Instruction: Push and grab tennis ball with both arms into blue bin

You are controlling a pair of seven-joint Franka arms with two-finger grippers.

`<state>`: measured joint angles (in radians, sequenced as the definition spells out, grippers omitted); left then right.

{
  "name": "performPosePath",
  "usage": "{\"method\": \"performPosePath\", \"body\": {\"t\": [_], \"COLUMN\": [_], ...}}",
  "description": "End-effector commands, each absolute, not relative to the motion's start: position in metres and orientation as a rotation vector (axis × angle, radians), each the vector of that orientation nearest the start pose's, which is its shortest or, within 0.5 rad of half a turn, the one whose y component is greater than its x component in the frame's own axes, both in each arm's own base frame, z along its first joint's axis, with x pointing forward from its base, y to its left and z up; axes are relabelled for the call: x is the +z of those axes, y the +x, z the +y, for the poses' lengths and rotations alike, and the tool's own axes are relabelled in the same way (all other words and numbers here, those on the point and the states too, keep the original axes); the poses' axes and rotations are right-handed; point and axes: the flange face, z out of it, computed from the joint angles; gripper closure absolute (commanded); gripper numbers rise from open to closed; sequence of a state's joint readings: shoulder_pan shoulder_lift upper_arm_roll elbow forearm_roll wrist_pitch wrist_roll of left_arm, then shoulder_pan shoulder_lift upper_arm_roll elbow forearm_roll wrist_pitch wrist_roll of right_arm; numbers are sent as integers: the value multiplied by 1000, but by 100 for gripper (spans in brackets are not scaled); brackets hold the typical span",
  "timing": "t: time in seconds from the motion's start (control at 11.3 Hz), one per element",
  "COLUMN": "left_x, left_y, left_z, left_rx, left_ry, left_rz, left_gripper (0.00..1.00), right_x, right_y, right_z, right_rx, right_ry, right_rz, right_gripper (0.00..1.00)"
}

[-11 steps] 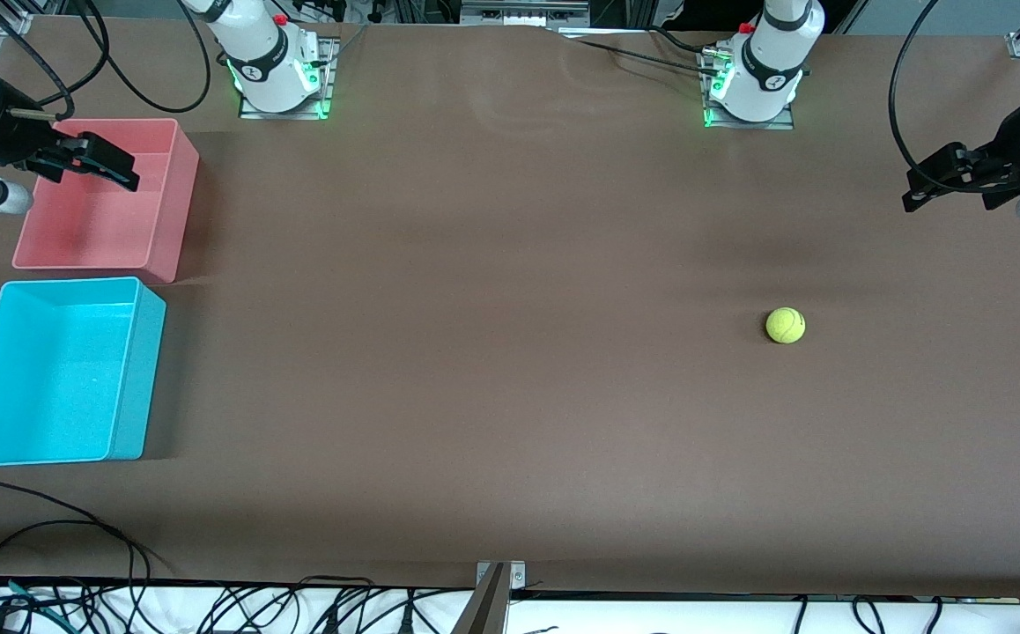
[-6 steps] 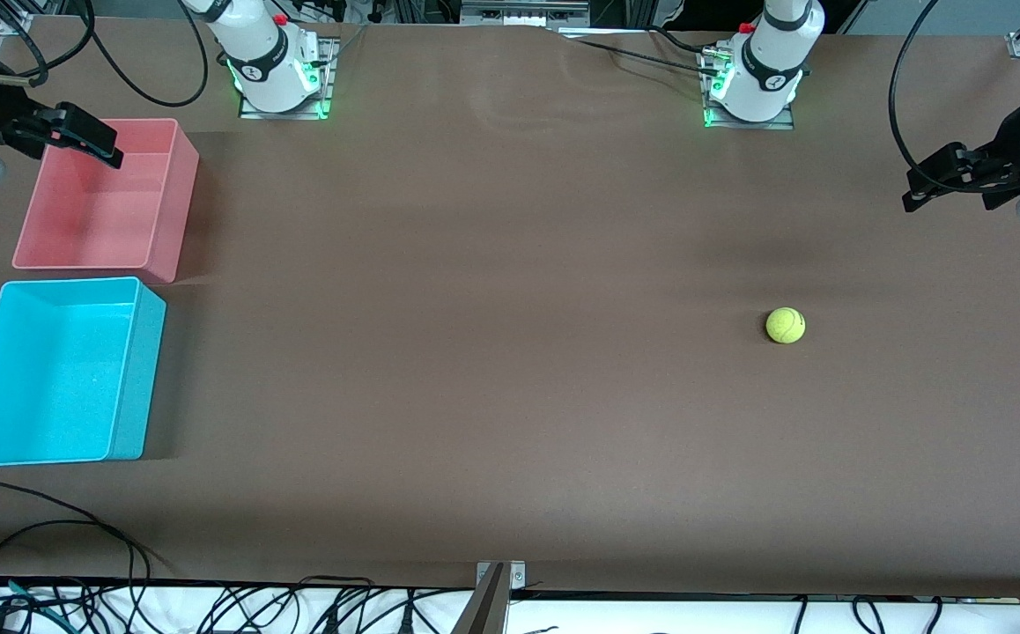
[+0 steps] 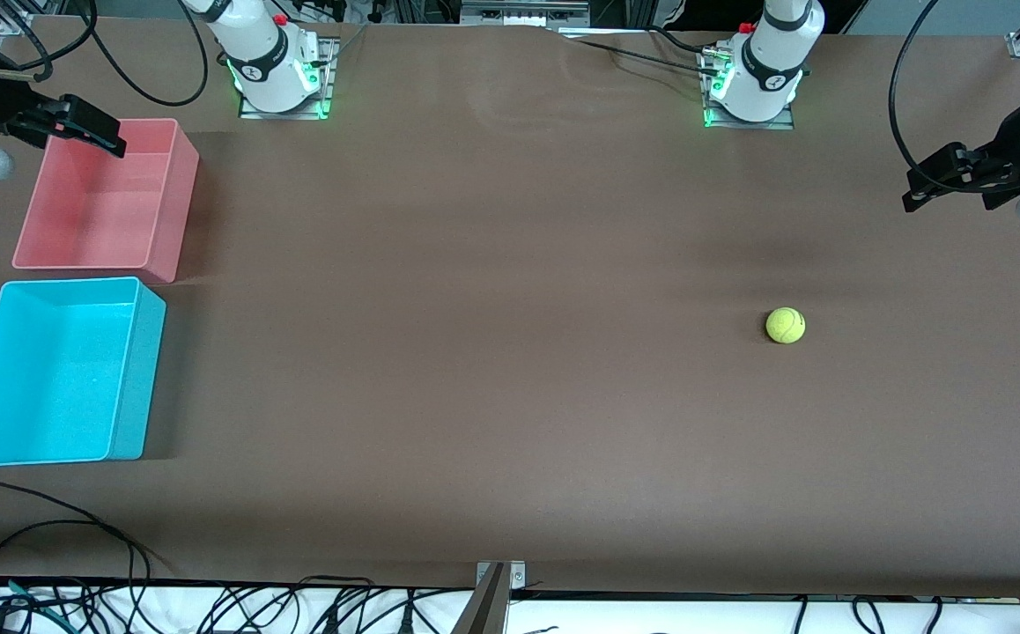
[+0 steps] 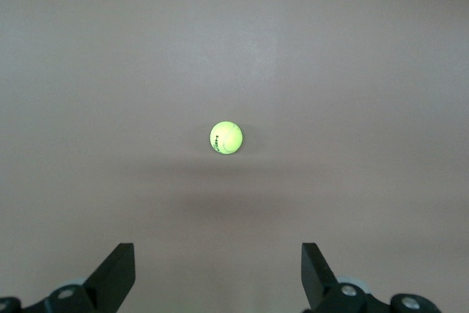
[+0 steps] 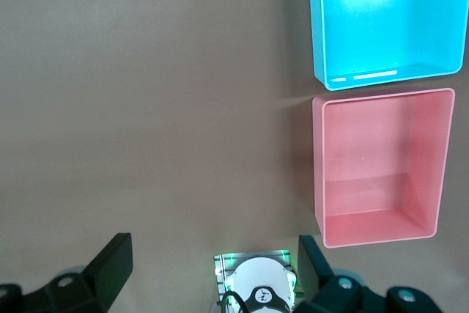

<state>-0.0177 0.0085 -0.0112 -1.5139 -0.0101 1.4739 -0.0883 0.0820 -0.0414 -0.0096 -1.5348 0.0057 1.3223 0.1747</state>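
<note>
The tennis ball [image 3: 785, 325] lies on the brown table toward the left arm's end. It also shows in the left wrist view [image 4: 226, 138], well ahead of the fingers. My left gripper [image 3: 920, 189] hangs open and empty in the air over the table's end, apart from the ball; its jaws are spread wide [image 4: 216, 278]. The blue bin [image 3: 61, 370] stands empty at the right arm's end and also shows in the right wrist view [image 5: 388, 20]. My right gripper [image 3: 109, 141] is open and empty over the far corner of the pink bin [image 3: 96, 211]; its jaws are spread wide [image 5: 212, 273].
The pink bin [image 5: 381, 166] stands right beside the blue bin, farther from the front camera, and is empty. The arm bases [image 3: 277, 70] [image 3: 761, 75] stand along the far edge. Cables [image 3: 52, 528] lie at the near edge by the blue bin.
My right gripper has drawn back from over the pink bin's middle to its far corner. The left arm and the ball have not moved.
</note>
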Motion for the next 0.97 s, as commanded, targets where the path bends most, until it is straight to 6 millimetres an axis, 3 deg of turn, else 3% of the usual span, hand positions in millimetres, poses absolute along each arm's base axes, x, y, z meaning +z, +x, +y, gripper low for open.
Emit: {"method": "performPosePath", "body": {"t": [0.0, 0.35, 0.88], "left_x": [642, 642, 642], "left_y": [548, 548, 548], "left_z": [-15, -15, -15], "left_rx": [78, 81, 81], "left_ry": [-3127, -3127, -3127], "left_rz": [-104, -104, -107], "left_gripper": [0, 0, 0], "right_x": [650, 639, 639], "right_y": [510, 520, 520], "right_z": [49, 52, 51], "right_rx": [280, 289, 294], "right_ry": [-3080, -3063, -3059], "right_rz": [94, 87, 86], "right_gripper": [0, 0, 0]}}
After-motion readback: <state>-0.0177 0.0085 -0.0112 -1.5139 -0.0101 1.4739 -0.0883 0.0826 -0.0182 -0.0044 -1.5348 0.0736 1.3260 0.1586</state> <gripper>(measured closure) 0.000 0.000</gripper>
